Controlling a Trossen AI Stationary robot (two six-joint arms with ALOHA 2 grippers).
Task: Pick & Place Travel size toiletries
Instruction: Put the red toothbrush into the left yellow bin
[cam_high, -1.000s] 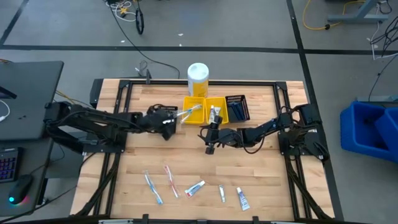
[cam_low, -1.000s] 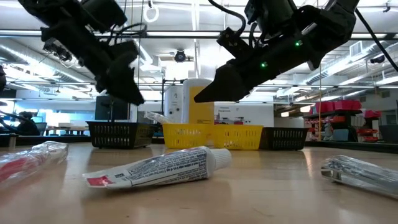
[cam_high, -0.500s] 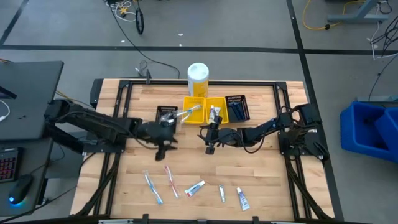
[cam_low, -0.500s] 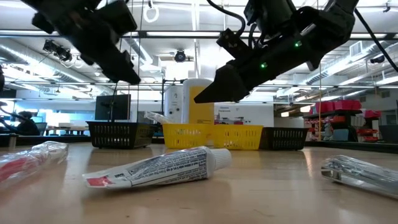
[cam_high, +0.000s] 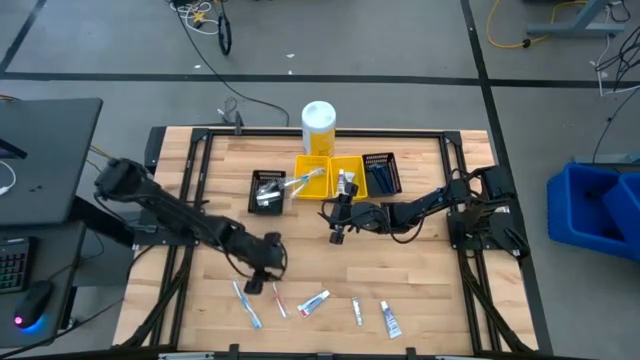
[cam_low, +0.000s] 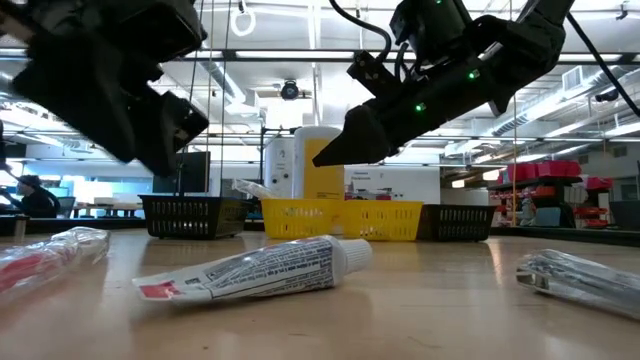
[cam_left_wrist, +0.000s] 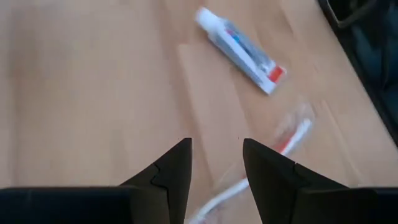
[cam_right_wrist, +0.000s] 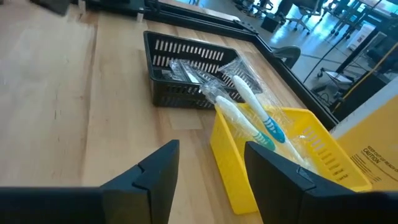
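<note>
lying loose along the near edge of the desk (cam_high: 420, 270) are five toiletries: a blue toothbrush (cam_high: 246, 303), a red toothbrush (cam_high: 279, 299), a toothpaste tube (cam_high: 314, 301), a small silvery packet (cam_high: 356, 311) and another small tube (cam_high: 390, 320). the left gripper (cam_high: 262, 275) is hovering just beside the red toothbrush, its fingers parted and holding nothing; in the left wrist view the wrapped brush (cam_left_wrist: 261, 168) is showing between them. farther back, a black bin (cam_high: 267, 190) is holding clear-wrapped items, a yellow bin (cam_high: 311, 177) is carrying two wrapped blue-and-white toothbrushes (cam_right_wrist: 249, 118) poking over its rim, a second yellow bin (cam_high: 348, 178) is holding small pieces, and another black bin (cam_high: 381, 173) is holding dark items. the right gripper (cam_high: 337, 218) is hanging open and empty in front of the yellow bins.
</note>
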